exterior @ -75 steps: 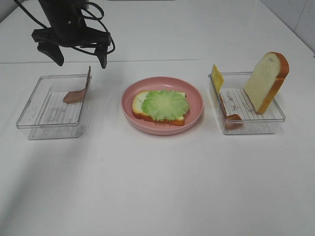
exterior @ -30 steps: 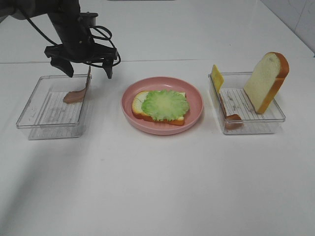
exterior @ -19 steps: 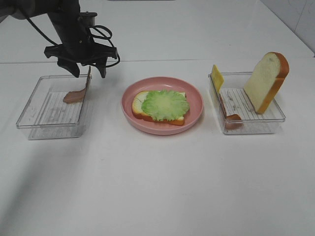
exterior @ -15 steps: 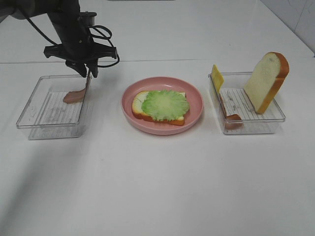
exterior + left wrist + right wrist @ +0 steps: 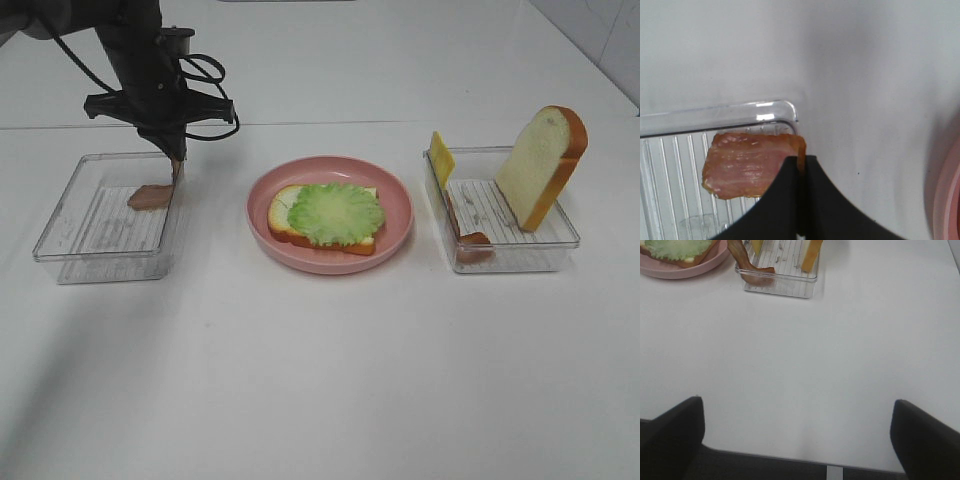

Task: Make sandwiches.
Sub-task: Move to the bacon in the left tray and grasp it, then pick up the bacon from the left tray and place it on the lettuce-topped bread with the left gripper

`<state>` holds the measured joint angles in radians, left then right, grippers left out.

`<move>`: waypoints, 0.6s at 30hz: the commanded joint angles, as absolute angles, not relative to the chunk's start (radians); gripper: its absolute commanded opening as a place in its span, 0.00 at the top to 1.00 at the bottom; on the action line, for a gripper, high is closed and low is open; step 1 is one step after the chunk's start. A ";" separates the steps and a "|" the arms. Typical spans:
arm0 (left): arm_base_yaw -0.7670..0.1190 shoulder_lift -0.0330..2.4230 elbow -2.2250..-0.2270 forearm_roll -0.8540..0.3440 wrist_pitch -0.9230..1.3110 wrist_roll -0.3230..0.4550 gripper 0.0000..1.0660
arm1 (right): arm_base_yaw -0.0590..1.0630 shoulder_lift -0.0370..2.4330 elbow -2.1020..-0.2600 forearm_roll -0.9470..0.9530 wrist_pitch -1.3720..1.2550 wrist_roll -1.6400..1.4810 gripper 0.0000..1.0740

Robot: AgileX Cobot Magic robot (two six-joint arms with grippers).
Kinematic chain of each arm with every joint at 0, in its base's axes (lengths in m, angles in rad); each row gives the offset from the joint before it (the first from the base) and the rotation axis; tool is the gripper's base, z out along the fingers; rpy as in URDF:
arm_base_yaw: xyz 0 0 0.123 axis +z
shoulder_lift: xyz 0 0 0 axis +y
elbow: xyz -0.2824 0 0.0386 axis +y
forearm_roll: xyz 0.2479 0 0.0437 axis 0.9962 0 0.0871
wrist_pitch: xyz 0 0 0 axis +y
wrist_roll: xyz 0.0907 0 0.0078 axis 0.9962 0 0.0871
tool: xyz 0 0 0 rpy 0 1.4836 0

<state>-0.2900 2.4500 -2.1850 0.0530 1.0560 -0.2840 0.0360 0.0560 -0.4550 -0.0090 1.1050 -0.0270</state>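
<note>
Jaws of left gripper [image 5: 176, 156] pinched shut on bacon strip [image 5: 747, 165] at right wall of left tray [image 5: 60, 250], right gripper [image 5: 796, 405] spread wide above table [image 5: 850, 355], lettuce-topped bread [image 5: 335, 212] on pink plate [image 5: 330, 266] mid-table

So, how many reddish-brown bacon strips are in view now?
2. One reddish-brown bacon strip lies in the left clear plastic tray, its raised end pinched by the left gripper. The second bacon strip leans in the right clear plastic tray. Another could hide under the green lettuce.
</note>
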 commanded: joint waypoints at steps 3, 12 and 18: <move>-0.291 2.445 -2.249 0.057 1.156 -0.292 1.00 | 0.036 0.053 -0.454 -0.006 1.101 -0.027 0.08; -0.295 2.412 -2.447 -0.051 1.315 -0.265 1.00 | 0.036 0.053 -0.454 -0.006 1.101 -0.027 0.08; -0.328 2.357 -2.482 -0.068 1.312 -0.237 1.00 | 0.036 0.053 -0.454 -0.006 1.101 -0.027 0.08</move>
<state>-0.3090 2.3850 -2.4690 -0.0560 1.2120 -0.2430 0.0360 0.0560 -0.4550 -0.0090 1.1050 -0.0270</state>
